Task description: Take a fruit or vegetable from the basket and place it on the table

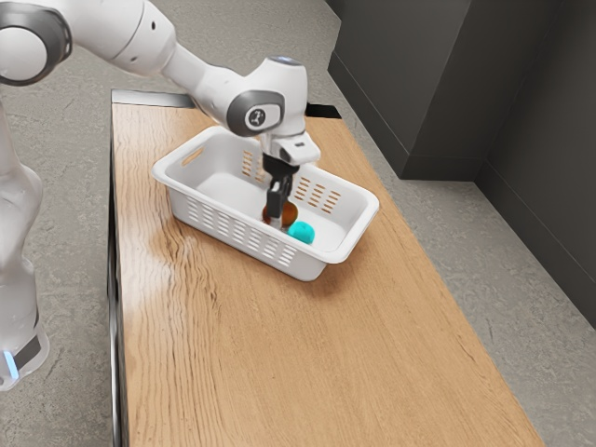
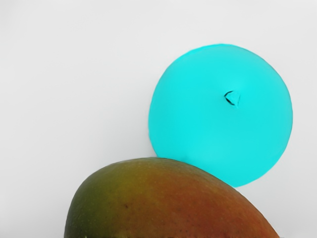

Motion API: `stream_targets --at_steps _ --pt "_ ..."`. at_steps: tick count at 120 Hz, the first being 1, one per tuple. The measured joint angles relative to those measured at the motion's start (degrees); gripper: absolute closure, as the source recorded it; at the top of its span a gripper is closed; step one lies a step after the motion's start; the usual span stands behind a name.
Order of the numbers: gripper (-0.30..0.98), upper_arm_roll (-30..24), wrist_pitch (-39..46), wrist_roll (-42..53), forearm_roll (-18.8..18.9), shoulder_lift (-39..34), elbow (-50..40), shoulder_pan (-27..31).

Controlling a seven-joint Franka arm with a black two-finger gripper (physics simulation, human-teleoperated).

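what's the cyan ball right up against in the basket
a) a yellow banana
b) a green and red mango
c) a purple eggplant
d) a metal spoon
b: the wrist view shows the cyan ball close against the green and red mango.

Wrist cam: mango [image 2: 168, 203] and cyan ball [image 2: 218, 119] on a plain white surface [image 2: 64, 89].
Mango: at the lower edge, so either held or just under the hand, can't tell which; cut off by the frame; skin goes green at one end, yellowish-olive, then orange-red toward the other. Ball: round, flat bright cyan, one small dark-edged nick or mark on it, outline meets the mango's upper outline; touching or just overlapping in view, can't tell.
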Motion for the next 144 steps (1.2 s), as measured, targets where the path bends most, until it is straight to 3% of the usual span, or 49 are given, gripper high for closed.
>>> stream_targets --at_steps 25,47,57,82,95,114,124,131,140,144 --pt "0.35 -1.5 0.9 -0.3 0.3 -5.8 7.7 -2.2" --pt "0.32 -13.9 1.1 -0.5 -1.0 -3.5 15.8 -4.1" --pt "0.34 -17.5 1.2 -0.7 -2.8 -0.3 18.6 -7.8" --pt "0.33 -18.4 1.6 -1.4 -4.7 2.2 19.5 -11.1" --pt "0.15 -18.5 1.4 -1.4 -5.3 2.4 19.5 -12.0" --pt "0.05 -18.4 1.2 -1.2 -6.2 2.2 19.5 -12.4" --pt "0.03 -18.1 2.2 -1.8 -11.3 2.9 19.3 -12.3" --pt "0.02 -17.4 3.1 -5.4 -13.4 2.8 19.4 -12.4" --pt "0.01 -16.1 1.0 -18.6 -9.8 1.8 21.6 -11.6" --pt "0.01 -15.7 -3.2 -26.3 -7.9 3.8 28.2 -10.6"
